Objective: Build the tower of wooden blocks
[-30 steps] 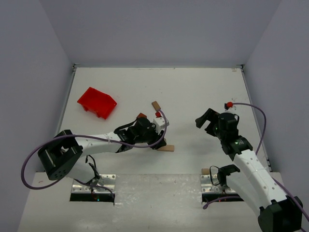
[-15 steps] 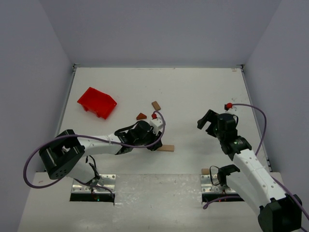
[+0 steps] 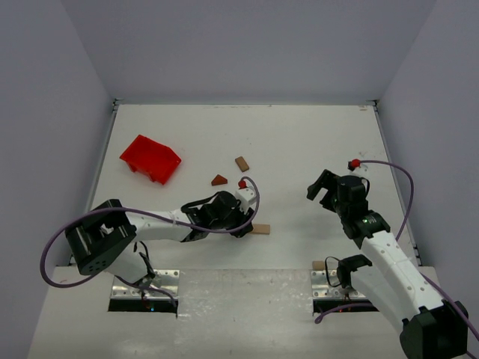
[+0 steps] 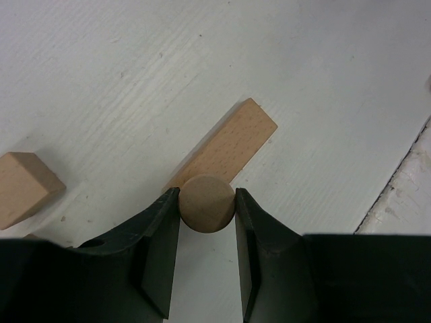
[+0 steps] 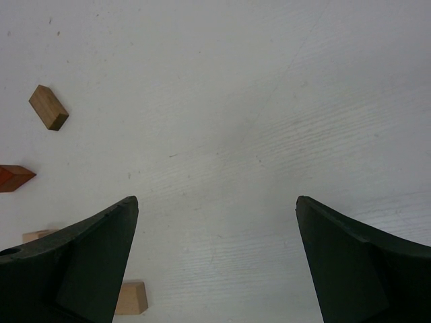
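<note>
Cylinder (image 4: 207, 204) of pale wood in grip of left hand (image 4: 207, 194) above plank (image 4: 232, 140); right hand (image 5: 217, 202) wide open.

Left fingers (image 4: 156, 256) lowered, clear of the triangular roof piece (image 3: 218, 180).

Your workspace is a white table (image 3: 299, 134) boxed in on three sides by plain, pale grey-lilac panels: a back wall (image 3: 247, 45), a left wall (image 3: 45, 112) and a right wall (image 3: 441, 97). Up close, you see fine grain lines and small specks in the tabletop. Light falls evenly, with only soft shadows.
</note>
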`<state>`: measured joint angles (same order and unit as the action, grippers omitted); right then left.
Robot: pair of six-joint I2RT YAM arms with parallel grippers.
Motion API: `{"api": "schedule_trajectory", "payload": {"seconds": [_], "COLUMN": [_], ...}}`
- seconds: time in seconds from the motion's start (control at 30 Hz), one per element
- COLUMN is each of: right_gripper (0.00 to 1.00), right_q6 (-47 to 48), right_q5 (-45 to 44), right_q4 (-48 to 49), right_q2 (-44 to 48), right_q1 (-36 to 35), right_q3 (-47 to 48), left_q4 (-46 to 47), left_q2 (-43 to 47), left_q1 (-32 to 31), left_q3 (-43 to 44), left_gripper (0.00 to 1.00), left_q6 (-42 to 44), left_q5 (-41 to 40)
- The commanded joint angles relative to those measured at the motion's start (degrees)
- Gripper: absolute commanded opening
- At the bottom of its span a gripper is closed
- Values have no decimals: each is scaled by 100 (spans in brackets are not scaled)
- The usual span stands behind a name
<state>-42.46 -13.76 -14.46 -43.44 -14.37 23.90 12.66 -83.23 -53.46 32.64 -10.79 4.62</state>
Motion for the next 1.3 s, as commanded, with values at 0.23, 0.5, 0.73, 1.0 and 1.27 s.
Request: {"api": "schedule_trajectory", "payload": {"seconds": [0.23,0.5,0.73,1.0,1.27], "right_gripper": [99,99,99,99,99], "right_q6": [80,92,120,150,197], "right_q5": [-224,-182,-145,-92,-65], "right_q4": [119,124,119,128,124], "right_q2": [67,55,42,56,93], "right_q1": [13,13,13,13,13], "right_q3": [-14,-8,-8,1,1], "left_q4": [90,254,368,386,500], "left_q2": [-355,-99,17,-151,-200], "left_q1": [-224,-281,-415,-438,-438], "left_q3": [251,151,97,128,116], "left_gripper": [0,1,4,5,5], "left_q6": [33,42,129,173,226], "left_q5": [-591,-620,-747,-998,-942]}}
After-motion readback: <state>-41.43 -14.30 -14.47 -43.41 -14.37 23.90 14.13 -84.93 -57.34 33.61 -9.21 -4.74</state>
